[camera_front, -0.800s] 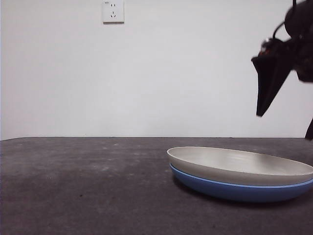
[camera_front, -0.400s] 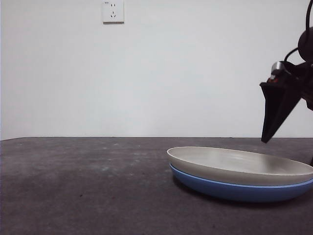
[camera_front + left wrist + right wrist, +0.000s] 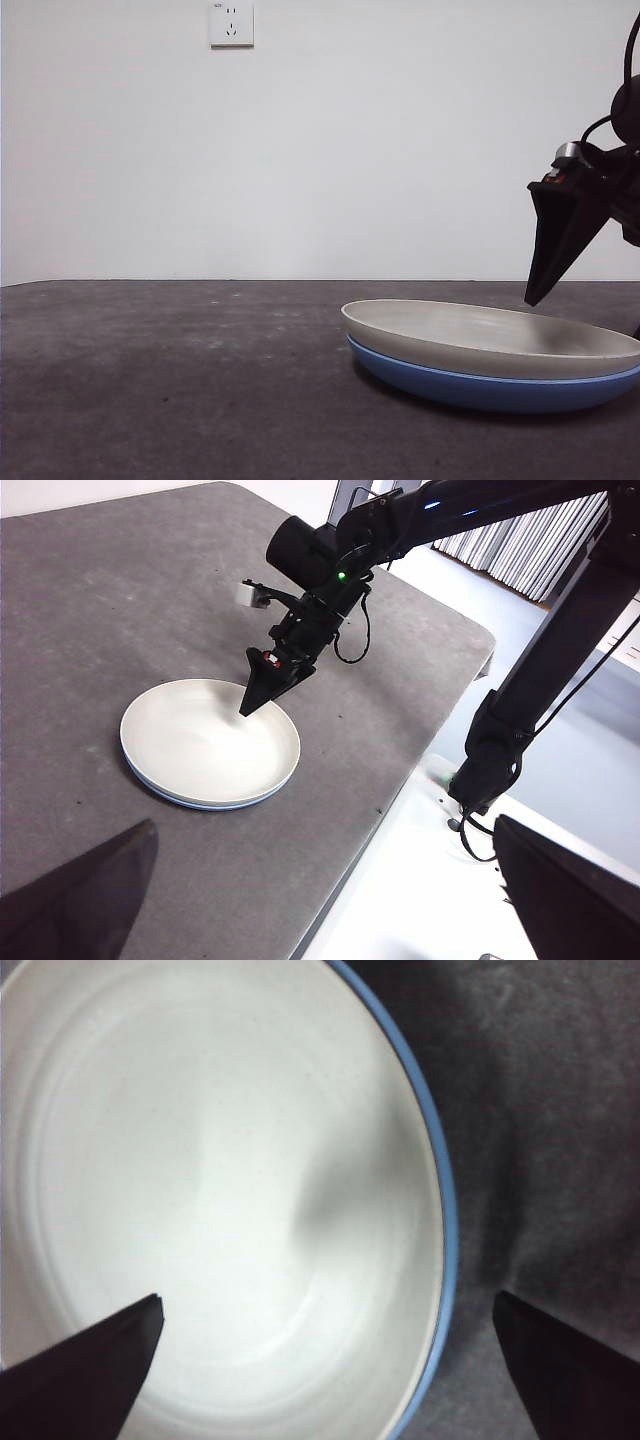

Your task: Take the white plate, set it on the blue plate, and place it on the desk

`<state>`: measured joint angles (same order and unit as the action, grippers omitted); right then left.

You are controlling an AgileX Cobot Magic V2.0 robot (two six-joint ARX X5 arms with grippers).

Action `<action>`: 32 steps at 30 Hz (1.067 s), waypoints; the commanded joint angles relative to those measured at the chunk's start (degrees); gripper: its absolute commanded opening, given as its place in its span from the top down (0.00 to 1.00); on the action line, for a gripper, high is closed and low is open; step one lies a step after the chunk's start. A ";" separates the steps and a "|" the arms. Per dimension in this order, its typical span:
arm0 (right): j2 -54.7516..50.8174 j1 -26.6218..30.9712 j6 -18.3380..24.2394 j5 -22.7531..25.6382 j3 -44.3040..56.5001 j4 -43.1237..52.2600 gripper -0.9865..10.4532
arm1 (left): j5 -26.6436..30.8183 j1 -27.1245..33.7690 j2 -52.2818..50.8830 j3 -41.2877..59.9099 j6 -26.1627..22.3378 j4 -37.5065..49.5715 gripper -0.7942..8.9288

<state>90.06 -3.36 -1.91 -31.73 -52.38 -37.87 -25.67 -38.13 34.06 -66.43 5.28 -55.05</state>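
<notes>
White rectangular wall socket (image 3: 231, 23) mounted high on plain off-white wall (image 3: 330, 160), left of centre. Pale glossy floor (image 3: 430, 880) beyond the far table corner. Grey vertical slatted blinds (image 3: 530, 555) in the background, upper corner.

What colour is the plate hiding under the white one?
Blue. The blue plate shows best in the front view, under the white plate.
</notes>
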 commanded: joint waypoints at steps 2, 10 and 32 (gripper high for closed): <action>1.79 -0.11 -0.50 -0.26 -0.28 0.57 0.47 | -0.28 -0.42 0.20 -0.52 0.20 0.61 0.30; 4.79 -0.11 -0.52 -0.24 -0.28 0.55 0.73 | -0.28 -0.42 0.20 -0.52 0.35 0.61 0.30; 2.21 -0.39 -2.51 1.90 -4.57 -1.31 0.91 | -0.28 -0.42 0.20 -0.52 0.31 0.72 0.30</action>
<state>92.05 -3.49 -3.75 -29.85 -55.64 -39.35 -25.67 -38.13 34.06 -66.43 5.45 -55.05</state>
